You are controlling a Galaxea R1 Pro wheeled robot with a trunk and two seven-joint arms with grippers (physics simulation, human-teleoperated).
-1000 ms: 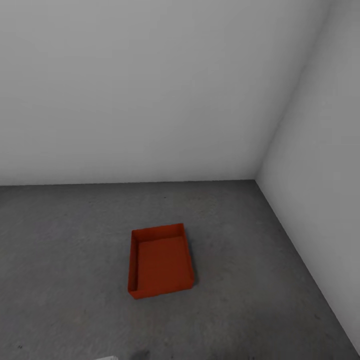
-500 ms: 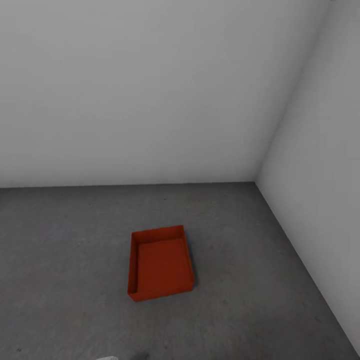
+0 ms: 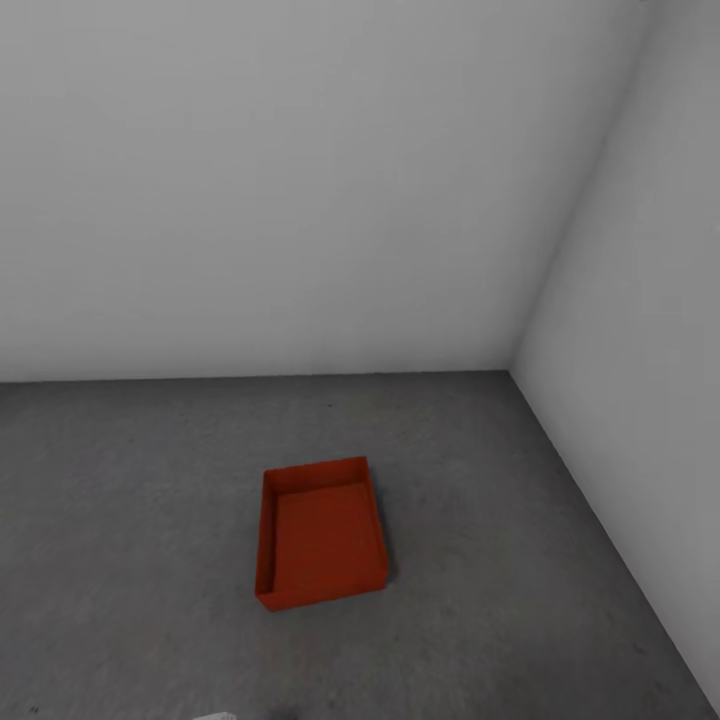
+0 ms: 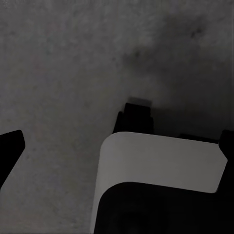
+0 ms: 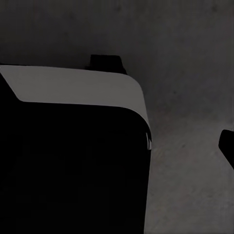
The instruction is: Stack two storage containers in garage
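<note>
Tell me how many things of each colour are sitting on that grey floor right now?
Orange-red open-top storage container: 1
Total: 1, standing alone on the dark grey floor near the corner of two plain white walls.

Storage container [image 3: 322, 533] on the garage floor [image 3: 120, 520]
It sits apart from both walls, the corner [image 3: 512, 366] behind it to the right.

In my left wrist view one dark fingertip [image 4: 9, 146] is cut by the picture edge, in my right wrist view my own white and black body [image 5: 73, 146] hides much of the concrete floor [image 5: 185, 58], so neither grip is readable.
</note>
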